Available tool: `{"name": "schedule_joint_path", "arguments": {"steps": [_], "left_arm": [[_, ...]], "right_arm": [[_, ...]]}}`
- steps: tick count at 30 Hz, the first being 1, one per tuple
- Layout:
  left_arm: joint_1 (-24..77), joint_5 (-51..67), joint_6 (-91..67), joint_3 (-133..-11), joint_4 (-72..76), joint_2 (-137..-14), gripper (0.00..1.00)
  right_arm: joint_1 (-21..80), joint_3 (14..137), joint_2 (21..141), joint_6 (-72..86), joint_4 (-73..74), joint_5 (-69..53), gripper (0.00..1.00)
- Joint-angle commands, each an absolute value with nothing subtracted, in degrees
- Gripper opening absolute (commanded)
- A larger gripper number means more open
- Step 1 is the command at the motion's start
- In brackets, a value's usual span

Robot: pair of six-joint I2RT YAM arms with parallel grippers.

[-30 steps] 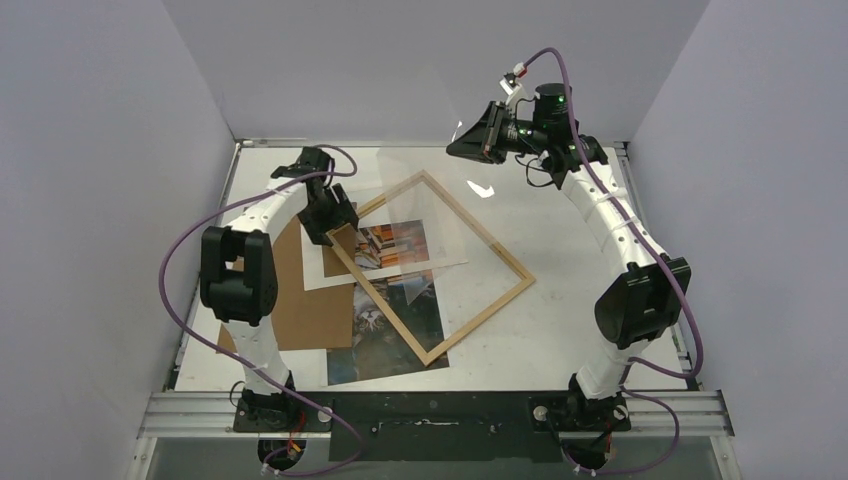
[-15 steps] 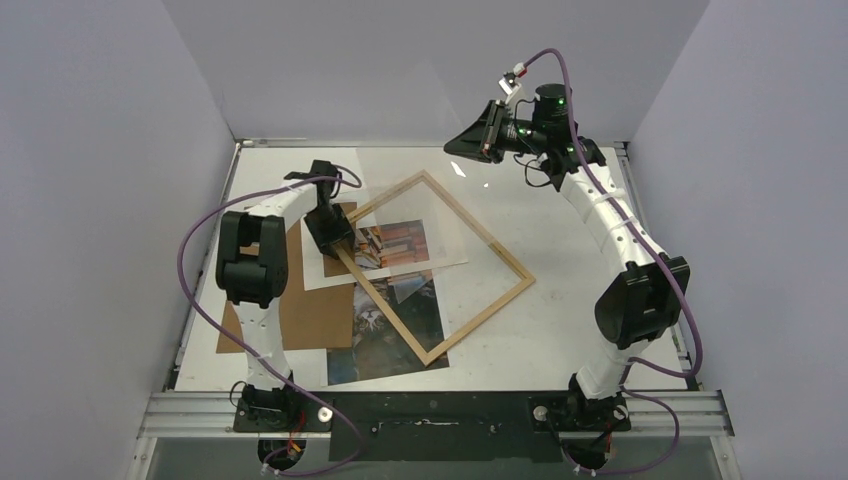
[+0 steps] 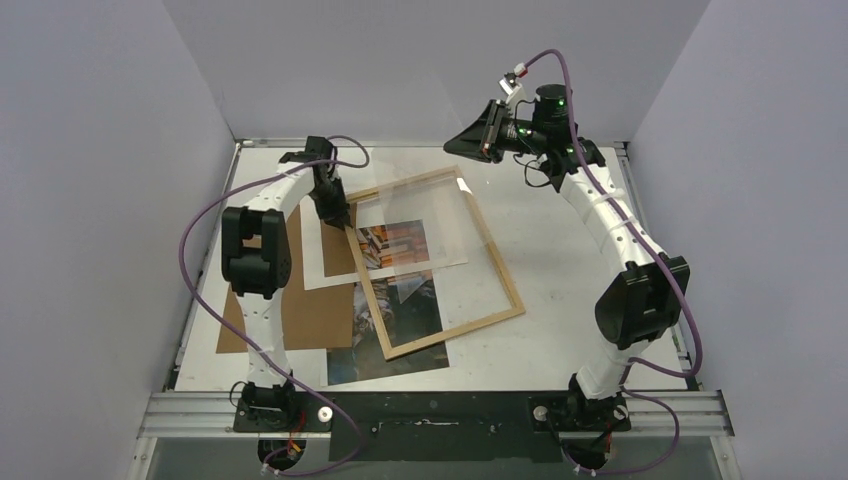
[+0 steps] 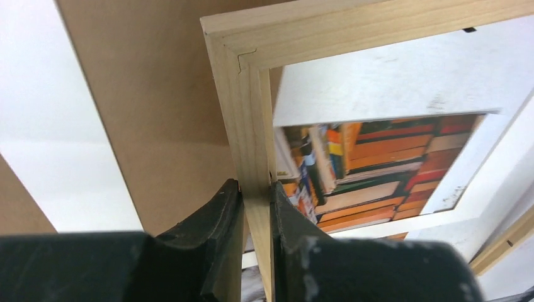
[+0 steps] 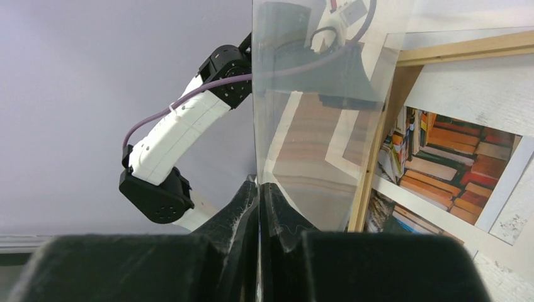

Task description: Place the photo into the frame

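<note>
Left wrist view has the left gripper (image 4: 255, 189) nearly closed, its jaws pinching the left rail of the frame (image 4: 249, 126) just short of the far-left corner. That looks like a hold for steering or steadying the frame rather than lifting it clear. Over the frame's far side, the right gripper (image 5: 258, 185) is clamped tight on the edge of a clear sheet (image 5: 315, 126) and holds it up, probably so the opening is free for loading. The photo (image 3: 395, 325) lies flat under the frame's near half, partly covered by the white mat (image 3: 330, 268), so it is not yet seated. A brown backing board (image 3: 310, 310) lies just left of the frame, waiting its turn.
</note>
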State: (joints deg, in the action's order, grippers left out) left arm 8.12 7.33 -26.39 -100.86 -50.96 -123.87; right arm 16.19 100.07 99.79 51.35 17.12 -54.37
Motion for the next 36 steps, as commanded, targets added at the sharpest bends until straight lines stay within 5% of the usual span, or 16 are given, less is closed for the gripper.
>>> {"name": "schedule_joint_path", "arguments": {"steps": [1,7,12,19,36], "left_arm": [[6.81,15.29,-19.10,-108.47,-50.16,-126.25,0.00],[4.40,19.35,-23.58,-110.57,-47.09,-132.07,0.00],[3.47,19.94,-23.82,-112.75,-46.58,-133.76,0.25],[-1.70,27.84,-27.34,-106.08,-39.14,-124.48,0.46],[-7.06,18.58,-31.93,-96.83,-36.21,-115.60,0.41]], "right_arm": [[16.92,98.26,95.91,55.87,9.84,-55.67,0.00],[18.63,92.00,96.54,62.48,2.13,-54.11,0.00],[18.98,83.83,98.13,63.98,-4.70,-53.30,0.00],[19.41,77.24,100.66,76.15,-23.08,-54.65,0.00],[22.24,77.76,106.29,80.68,-29.98,-55.56,0.00]]}}
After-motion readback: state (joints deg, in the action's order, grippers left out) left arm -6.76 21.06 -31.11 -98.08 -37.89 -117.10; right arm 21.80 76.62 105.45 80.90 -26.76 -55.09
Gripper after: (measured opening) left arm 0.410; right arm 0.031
